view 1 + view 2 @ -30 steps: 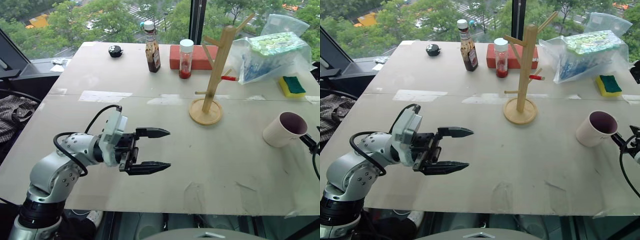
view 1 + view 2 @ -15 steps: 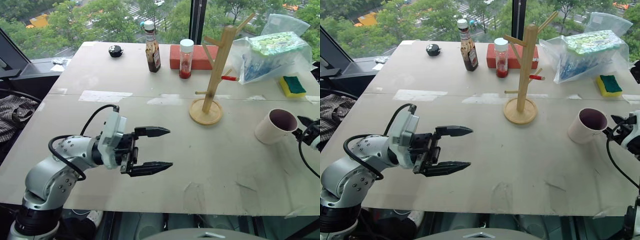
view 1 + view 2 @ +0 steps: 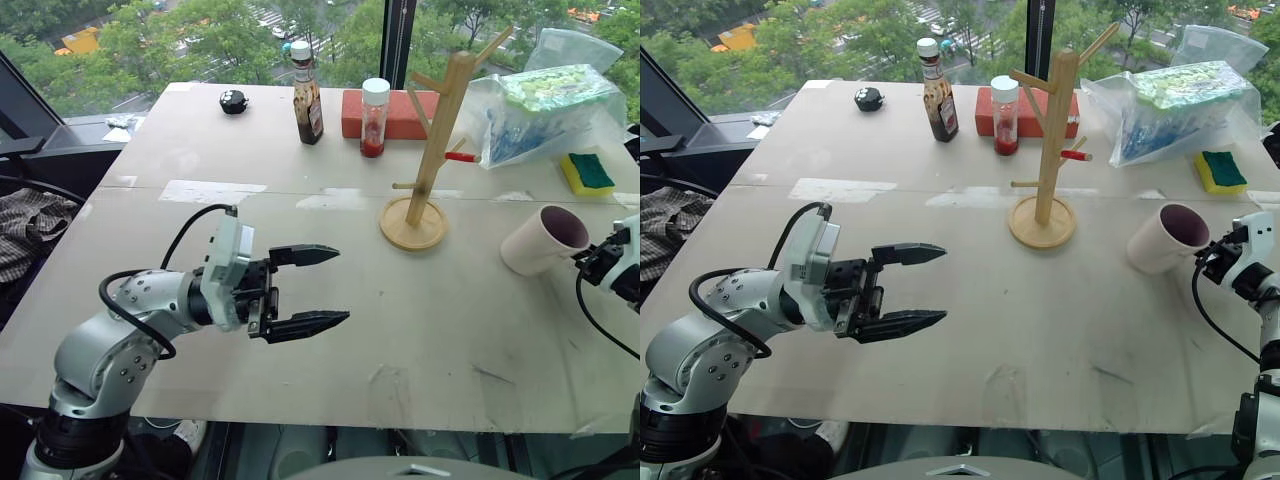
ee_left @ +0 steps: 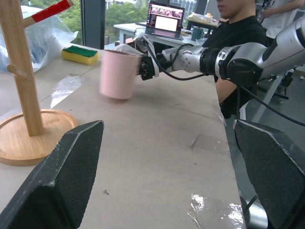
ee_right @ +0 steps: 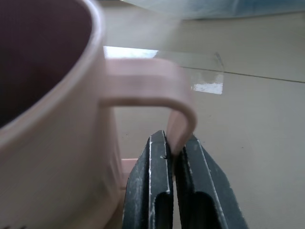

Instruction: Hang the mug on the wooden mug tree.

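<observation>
Beyond the far edge of the table (image 3: 330,330), large windows showed green treetops and a street below. Pale and scuffed, the table filled most of the frame.

At the upper right lay a clear plastic bag (image 3: 545,105) of green and blue items, with a yellow-and-green sponge (image 3: 585,173) just below it. The wooden mug tree (image 3: 430,150) stood upright at centre right on its round base, pegs bare, a red-tipped peg pointing toward the bag. Behind it lay a red brick (image 3: 390,113), with a white-capped jar (image 3: 373,118) in front of the brick and a dark sauce bottle (image 3: 306,95) to its left. A small black object (image 3: 233,101) sat at the upper centre left.

The left gripper (image 3: 310,288) hung over the lower left of the table, its fingers apart and holding nothing.

The mug (image 3: 543,240) was at the right edge, tilted with its dark inside facing up and right, well apart from the tree. The right gripper (image 5: 175,157) had its fingers pinched together on the mug's handle (image 5: 178,107).
</observation>
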